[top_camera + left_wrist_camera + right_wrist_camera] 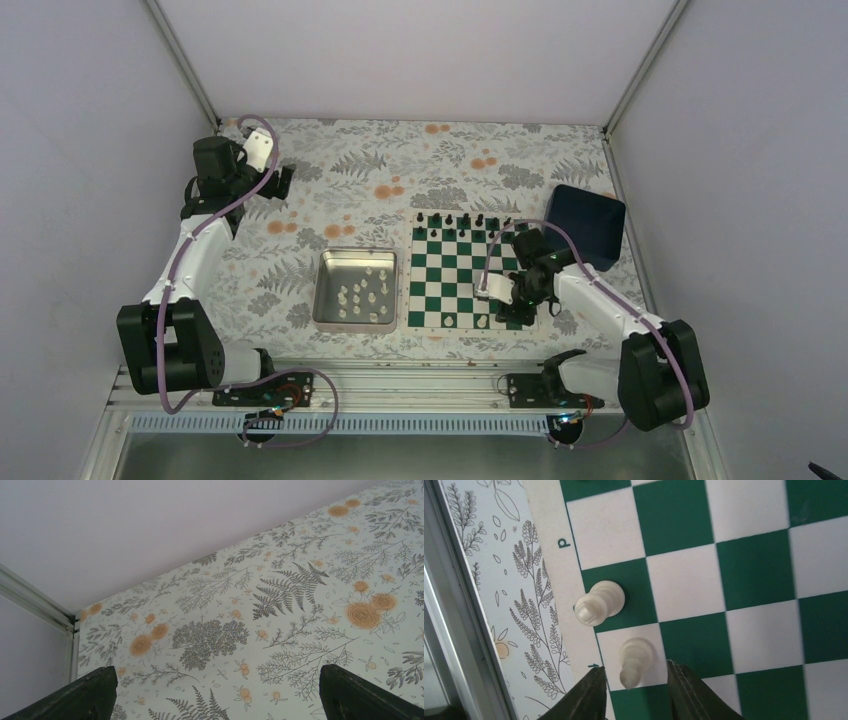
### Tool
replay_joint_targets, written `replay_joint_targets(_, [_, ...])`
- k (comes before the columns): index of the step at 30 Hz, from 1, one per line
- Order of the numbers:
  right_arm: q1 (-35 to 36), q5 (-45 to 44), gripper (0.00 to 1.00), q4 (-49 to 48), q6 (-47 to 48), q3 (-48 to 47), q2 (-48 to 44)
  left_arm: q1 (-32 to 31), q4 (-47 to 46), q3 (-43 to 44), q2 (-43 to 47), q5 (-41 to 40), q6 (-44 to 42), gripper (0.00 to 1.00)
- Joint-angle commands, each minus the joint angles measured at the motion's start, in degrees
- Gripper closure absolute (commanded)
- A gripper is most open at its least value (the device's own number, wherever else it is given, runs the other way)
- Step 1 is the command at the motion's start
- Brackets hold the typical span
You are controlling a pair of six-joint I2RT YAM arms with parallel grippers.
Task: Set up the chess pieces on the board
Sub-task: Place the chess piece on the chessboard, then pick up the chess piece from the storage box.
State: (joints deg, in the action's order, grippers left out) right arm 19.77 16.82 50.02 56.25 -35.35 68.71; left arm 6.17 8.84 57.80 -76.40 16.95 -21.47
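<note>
Board [450, 275] lies right of centre on your fern-print table [400, 170], flat & square to the near edge. Silver tray [333, 268] sits just beside its left side, and a dark blue box [590, 220] is near its far right corner. Black pieces [458, 218] stand in two lines along the board's two far rows. A cluster of white pieces [365, 290] is in the tray; they're too small to tell which are upright. White ones also show on the board's near row in the top cam.

Your right gripper [634, 667] is low over the board's near right part. On the wrist cam its fingers [586, 695] stand partly apart, w/ a white pawn-like piece [636, 660] upright btwn the tips on a white edge square. You can see a thin gap of board on ea. side of it, so neither pad touches it and nothing is gripped. A second white piece [600, 602] stands on the green edge square next along, apart from both fingers. Its kind I can't tell.

Your left gripper [216, 670] hangs at the far left corner of the table, well apart from board & tray. Its jaws are spread wide, w/ both tips at the view's bottom corners and only table print btwn them.
</note>
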Motion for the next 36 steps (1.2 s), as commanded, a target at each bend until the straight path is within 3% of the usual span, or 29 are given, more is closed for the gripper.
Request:
replay_joint_targets(1, [-0.4,0.7,0.65,3.9,-0.5,-5.2,-0.9,0.2,-0.4,0.3,-0.2,-0.1,-0.6,0.00])
replay_joint_targets(9, [1.4,5.2,0.61,7.7,-2.9,-21.4,2.5,0.2,-0.4,0.8,0.3,0.8,-0.2,0.00])
replay_joint_targets(15, [14.4,2.9,0.56,0.9,-10.5,-32.8,9.2,0.2,-0.3,0.7,0.7,1.4,0.0,0.00])
replay_joint_targets(21, [28.4,-1.4,0.54,-4.3,-15.4,-42.4,22.0,0.2,-0.3,0.5,1.8,1.7,0.3,0.00])
replay_joint_targets(36, [39.9,-1.2,0.57,-11.5,-16.5,-58.2,45.6,0.2,-0.4,0.8,1.6,3.0,0.6,0.00])
